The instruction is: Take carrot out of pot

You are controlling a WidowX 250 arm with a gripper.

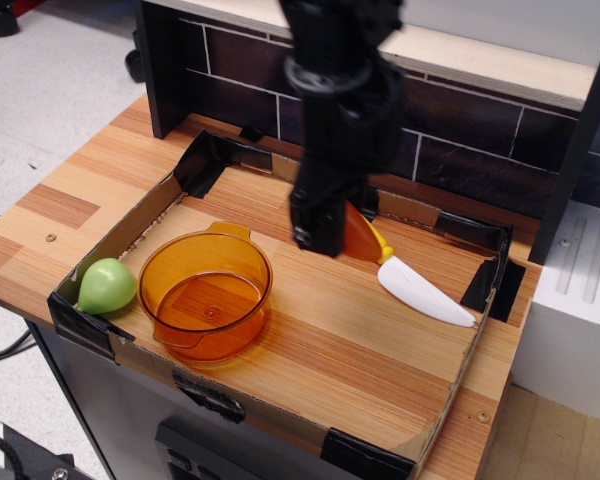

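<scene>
While held, carrot [361, 238]: clear of the pot [206, 292], aloft over the tray near the knife [410, 278].
Gripper [325, 232]: clamped on the carrot's thick end.
Handling: probably light, stiff plastic; ridges likely aided grip.

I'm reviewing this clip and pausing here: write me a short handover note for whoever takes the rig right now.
Gripper: shut on the carrot, held in the air above the tray, in front of the toy knife from this view.
Pot: empty, sitting at the front left of the tray, next to the green pear toy.
Done: the carrot is out of the pot.
Left: lower the carrot onto a bare part of the tray, preferably not on the knife, then open the gripper and back away.
</scene>
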